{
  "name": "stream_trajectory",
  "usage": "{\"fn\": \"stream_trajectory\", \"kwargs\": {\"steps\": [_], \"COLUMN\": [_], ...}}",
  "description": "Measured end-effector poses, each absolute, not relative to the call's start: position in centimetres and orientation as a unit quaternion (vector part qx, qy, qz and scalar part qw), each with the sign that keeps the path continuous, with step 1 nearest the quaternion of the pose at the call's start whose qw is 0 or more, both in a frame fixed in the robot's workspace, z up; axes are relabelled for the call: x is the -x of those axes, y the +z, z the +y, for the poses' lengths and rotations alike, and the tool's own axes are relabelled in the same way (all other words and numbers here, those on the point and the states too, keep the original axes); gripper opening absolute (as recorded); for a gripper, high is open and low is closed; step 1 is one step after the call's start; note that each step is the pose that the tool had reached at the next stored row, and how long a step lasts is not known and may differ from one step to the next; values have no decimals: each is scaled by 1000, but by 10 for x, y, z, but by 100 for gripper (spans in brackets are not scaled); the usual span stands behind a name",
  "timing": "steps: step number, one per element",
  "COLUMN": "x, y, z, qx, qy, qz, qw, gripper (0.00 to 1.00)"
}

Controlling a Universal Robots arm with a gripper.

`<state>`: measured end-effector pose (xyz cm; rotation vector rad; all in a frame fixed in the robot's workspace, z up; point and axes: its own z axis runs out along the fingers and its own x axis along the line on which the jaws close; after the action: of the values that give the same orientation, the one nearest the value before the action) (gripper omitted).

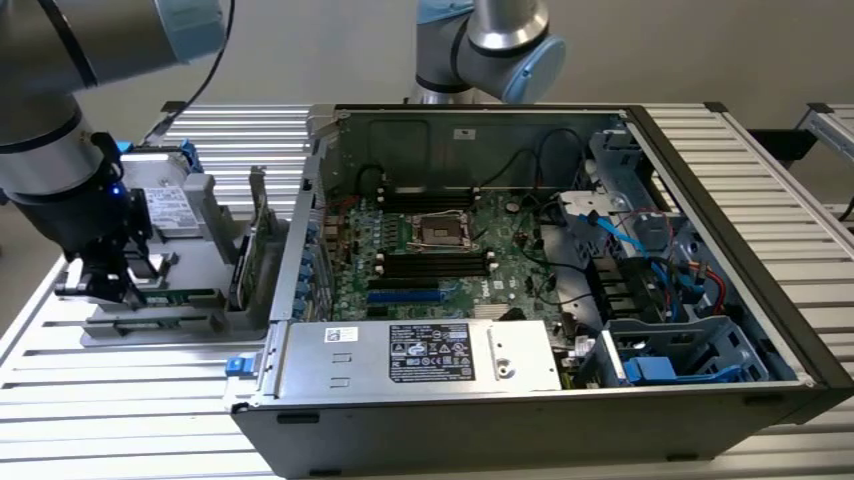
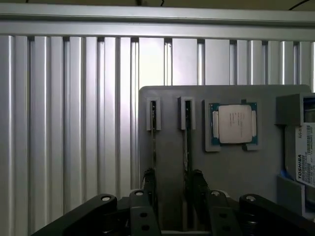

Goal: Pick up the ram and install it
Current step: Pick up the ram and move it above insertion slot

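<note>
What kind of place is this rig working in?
Most likely a robotics lab's PC-assembly test cell: an open computer case sits on a ribbed aluminium table, and beside it a grey parts tray holds the ram on edge and a loose processor.

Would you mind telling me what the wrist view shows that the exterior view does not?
Wrist view: a CPU lying flat on the gray tray, and two ram sticks on edge in their holders, one between the open gripper's fingers. Exterior view: the open computer case with its motherboard and power supply. Both: the gripper, the tray and the hard drive.
</note>
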<state>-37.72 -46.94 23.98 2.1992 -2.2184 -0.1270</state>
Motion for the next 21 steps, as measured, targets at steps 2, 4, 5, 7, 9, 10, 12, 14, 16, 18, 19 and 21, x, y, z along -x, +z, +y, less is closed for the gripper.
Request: {"fn": "stream_trajectory", "kwargs": {"steps": [2, 4, 5, 7, 9, 10, 12, 14, 16, 18, 19, 21], "x": [377, 377, 377, 377, 378, 377, 377, 377, 377, 377, 377, 378], "y": [236, 233, 232, 229, 228, 227, 226, 224, 221, 217, 215, 212], "z": [-469, -469, -470, -470, -470, -471, -474, -479, -482, -483, -484, -484], "qx": [-706, -709, -711, -713, -716, -717, -718, -718, -719, -721, -722, -723], "qy": [-40, -40, -40, -40, -40, -40, -40, -40, -40, -40, -40, -40], "qz": [-707, -704, -702, -699, -697, -696, -695, -695, -693, -691, -691, -689], "qw": [8, 8, 8, 9, 10, 10, 10, 10, 10, 10, 10, 10], "gripper": [43, 43, 43, 43, 43, 43, 43, 43, 43, 43, 43, 43]}}
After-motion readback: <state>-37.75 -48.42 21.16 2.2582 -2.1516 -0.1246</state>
